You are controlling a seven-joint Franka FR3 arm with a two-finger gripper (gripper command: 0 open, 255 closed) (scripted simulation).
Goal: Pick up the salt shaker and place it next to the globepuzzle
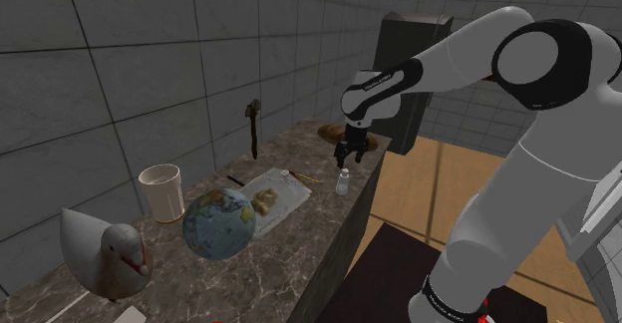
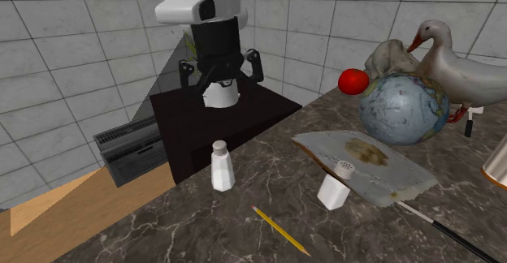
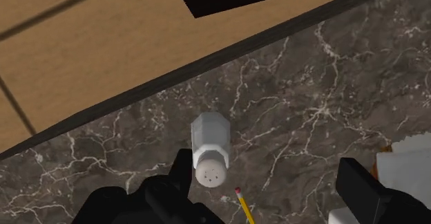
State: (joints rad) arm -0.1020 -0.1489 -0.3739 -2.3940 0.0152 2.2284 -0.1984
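The jaws are seen standing wide apart, with nothing clasped between the fingers [image 3: 360, 189]. The gripper [image 3: 268, 162] is held pointing down above the salt shaker [image 3: 209, 148]. In the shoulder view a gap can be made out between the fingertips and the shaker's cap. The shaker is seen upright on the dark marbled counter [image 3: 324, 84], near its front edge. In the wrist view it lies inside the open span but close to one finger, not midway. A yellow pencil [image 3: 242, 203] lies just beside it.

The step in hand is judged to be the approach for the pick; nothing has been grasped yet. For the next move, the gripper would need to be shifted sideways until the shaker is centred. It would then be lowered around the body below the cap and closed.

Farther along the counter, a grey slab [image 1: 277, 193] is passed before the globe [image 1: 218, 223] is reached. A second shaker [image 2: 335, 184] stands beside that slab and should not be mistaken for the target. A cup [image 1: 162, 191] and a duck [image 1: 105, 256] stand beyond.
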